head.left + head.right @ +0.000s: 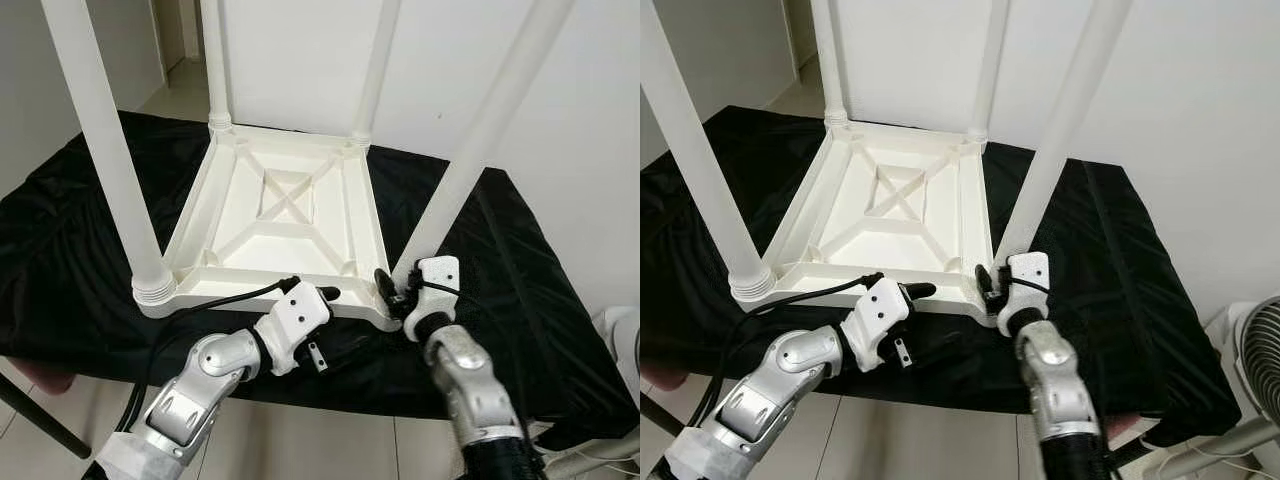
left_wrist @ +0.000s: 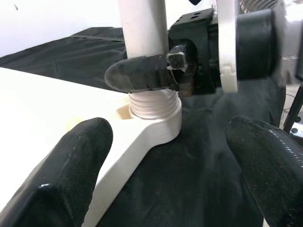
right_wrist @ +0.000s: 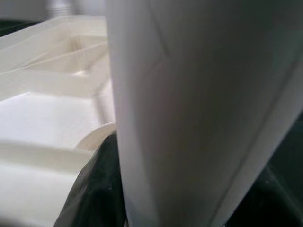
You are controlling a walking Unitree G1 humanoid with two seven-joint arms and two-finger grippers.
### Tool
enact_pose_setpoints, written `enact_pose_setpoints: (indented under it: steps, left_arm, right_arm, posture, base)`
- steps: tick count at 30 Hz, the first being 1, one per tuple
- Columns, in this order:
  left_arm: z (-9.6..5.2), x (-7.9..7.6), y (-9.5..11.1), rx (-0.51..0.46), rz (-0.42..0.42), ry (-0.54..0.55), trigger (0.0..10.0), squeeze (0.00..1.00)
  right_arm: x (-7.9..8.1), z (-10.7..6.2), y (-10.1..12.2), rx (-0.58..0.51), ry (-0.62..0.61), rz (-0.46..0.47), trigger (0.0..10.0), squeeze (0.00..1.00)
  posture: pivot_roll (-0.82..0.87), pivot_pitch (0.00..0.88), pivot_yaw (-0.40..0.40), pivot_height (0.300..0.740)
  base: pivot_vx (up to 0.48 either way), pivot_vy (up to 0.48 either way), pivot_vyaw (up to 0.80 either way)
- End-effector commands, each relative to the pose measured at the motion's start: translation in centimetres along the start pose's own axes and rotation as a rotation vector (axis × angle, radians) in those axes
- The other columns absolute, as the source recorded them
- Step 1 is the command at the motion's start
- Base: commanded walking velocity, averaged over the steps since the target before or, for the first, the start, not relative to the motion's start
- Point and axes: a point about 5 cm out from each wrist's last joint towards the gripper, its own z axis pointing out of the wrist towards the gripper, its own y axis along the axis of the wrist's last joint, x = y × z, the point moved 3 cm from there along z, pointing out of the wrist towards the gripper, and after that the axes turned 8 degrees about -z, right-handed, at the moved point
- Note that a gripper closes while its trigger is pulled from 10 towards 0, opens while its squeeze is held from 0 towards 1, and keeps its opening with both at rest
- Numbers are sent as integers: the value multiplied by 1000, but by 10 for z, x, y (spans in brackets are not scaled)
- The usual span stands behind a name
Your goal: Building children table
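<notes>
While the white children's table [image 1: 280, 215] lies upside down with its ribbed underside facing up, its four legs rise as long upright tubes from the corners, their long axes close to vertical. It rests on a table draped in black cloth [image 1: 70, 250], with pale floor tiles below the near edge and a plain white wall [image 1: 300, 60] behind; a doorway opens at the far left.

On the left, the near left leg [image 1: 105, 150] stands in its threaded socket at the corner. My left gripper [image 1: 327, 293] hovers at the near edge of the tabletop, between the two near corners, its fingers [image 2: 66, 170] spread wide and holding nothing; in my left wrist view one finger sits over the white edge and the other over the black cloth.

Further right, the near right leg [image 1: 480, 140] leans slightly as it stands in its corner socket [image 2: 156, 113]. My right gripper [image 1: 392, 290] is closed around that leg just above the threaded base, one black finger [image 2: 142, 75] pressed across the tube. At the far right edge a white fan [image 1: 1255, 360] stands beside the table.
</notes>
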Motion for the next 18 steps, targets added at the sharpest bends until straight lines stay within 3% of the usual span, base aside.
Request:
enact_pose_setpoints:
  steps: [1, 5, 12, 13, 18]
  left_arm:
    - [1, -8, -1, 16, 3, -67, 10000, 0]
    - [0, -7, -1, 18, 5, -60, 10000, 0]
    - [-1, -7, -1, 18, 2, -55, 10000, 0]
    - [-1, -8, -2, 19, 3, -58, 10000, 0]
    - [0, -8, -1, 18, 5, -62, 10000, 0]
  right_arm:
    - [-12, -5, -12, 64, -86, -10, 10000, 0]
    - [-8, -13, -18, 107, -184, 57, 10000, 0]
    - [-5, -14, -16, 99, -189, 78, 10000, 0]
    - [-10, -12, -15, 87, -191, 86, 10000, 1000]
    - [-27, -13, -13, 81, -229, 84, 10000, 1000]
  posture:
    - [-68, 0, -84, 740]
    - [-55, 0, -95, 740]
    - [-55, 0, -95, 740]
    - [-54, 0, -97, 740]
    - [-45, 0, -99, 740]
  base:
    - [0, 0, 0]
    - [0, 0, 0]
    - [0, 0, 0]
    - [0, 0, 0]
    - [0, 0, 0]
